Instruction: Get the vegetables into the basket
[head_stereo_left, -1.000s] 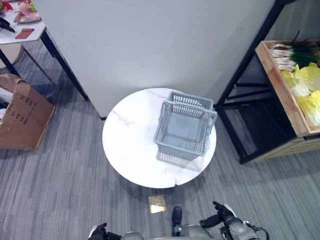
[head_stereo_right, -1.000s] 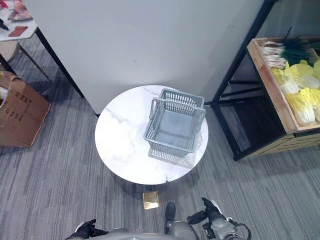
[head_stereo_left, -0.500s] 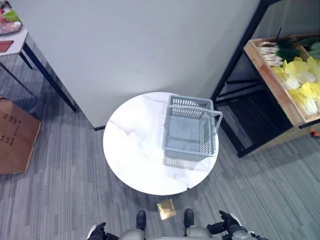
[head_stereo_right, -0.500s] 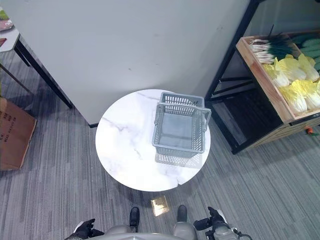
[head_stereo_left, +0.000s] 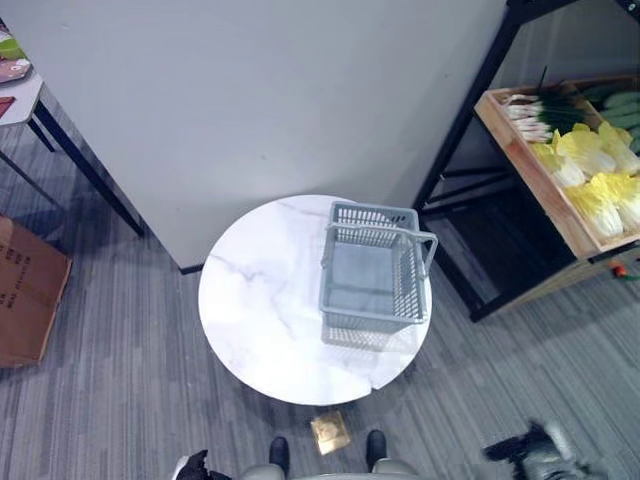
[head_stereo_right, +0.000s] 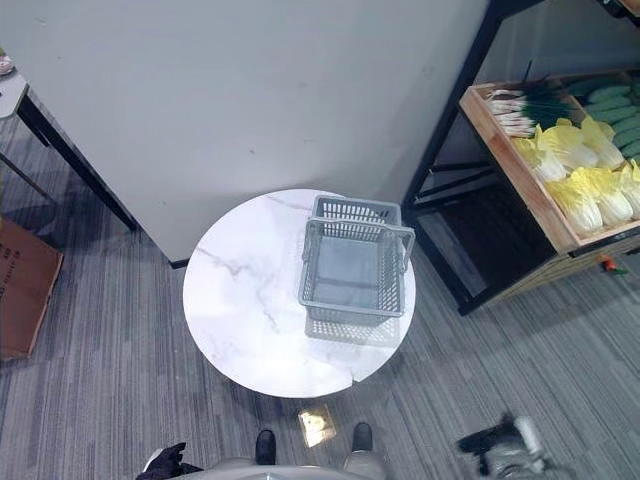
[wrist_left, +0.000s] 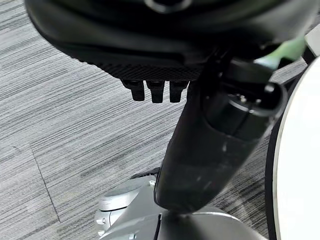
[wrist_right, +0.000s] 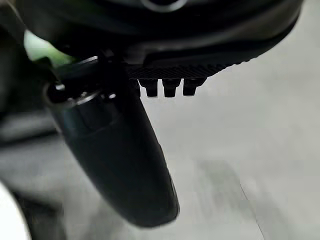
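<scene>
The basket (head_stereo_left: 375, 275) stands empty on the round white surface (head_stereo_left: 260, 310), up ahead of both hands and nearer the right one. The vegetables are all in the wooden crate (head_stereo_right: 500, 150) on the black rack (head_stereo_right: 455, 140), well off beyond the right hand (head_stereo_left: 530, 452): scallions (head_stereo_right: 520, 100), yellow-green cabbages (head_stereo_right: 580, 175) and, at the far corner, what look like cucumbers (head_stereo_right: 615, 100).

By this reckoning the task has barely begun: nothing picked, nothing in the basket. Every vegetable is left to fetch, carry across and drop in.

The right hand hangs low at the robot's side, well apart from crate and basket. In its wrist view the thumb (wrist_right: 120, 155) sticks out straight, the fingers (wrist_right: 170, 87) show as short stubs, and it holds nothing; it looks relaxed and spread. The left hand (head_stereo_left: 193, 465) rests low on the other side, also empty, thumb (wrist_left: 210, 145) out and fingers (wrist_left: 156, 91) uncurled.
</scene>
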